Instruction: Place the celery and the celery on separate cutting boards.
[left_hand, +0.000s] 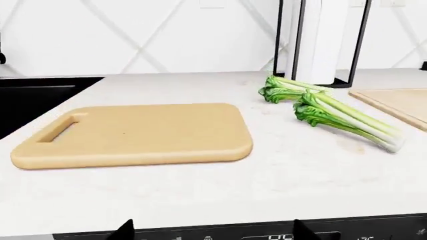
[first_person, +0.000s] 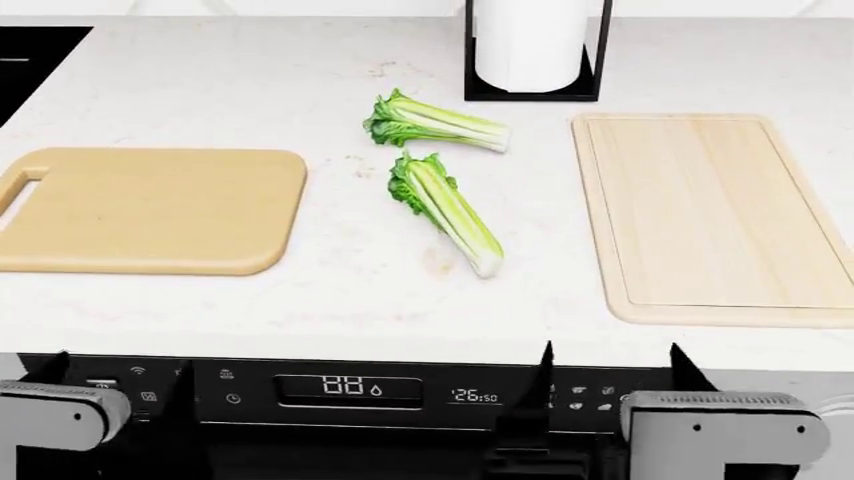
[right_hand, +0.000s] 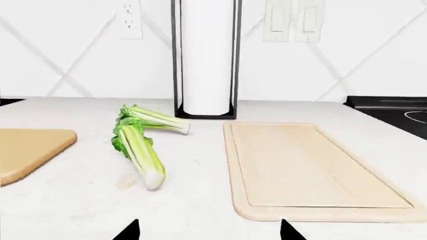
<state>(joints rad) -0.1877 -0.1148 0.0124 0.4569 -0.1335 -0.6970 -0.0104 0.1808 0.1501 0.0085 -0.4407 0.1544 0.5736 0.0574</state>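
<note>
Since both grippers, left (first_person: 40, 400) and right (first_person: 607, 365), sit open and empty, we risk nudging the short stubby green-leafed celery (first_person: 434, 123) when grabbing its near neighbour, the longer slim pale-stalked celery (first_person: 447, 211).

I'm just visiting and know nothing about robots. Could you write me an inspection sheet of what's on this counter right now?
Surface: white counter, speckled, faint smudges.
Job's things: short celery and long celery lie mid-counter, close together, on neither board. Tan cutting board at left and pale cutting board at right carry nothing.
Clutter: paper towel roll in a black stand at the back.
Grippers: left gripper and right gripper open, holding nothing, short of the counter.
Cables: nothing seen.
Surroundings: tiled wall, wall outlet, oven panel below.
</note>
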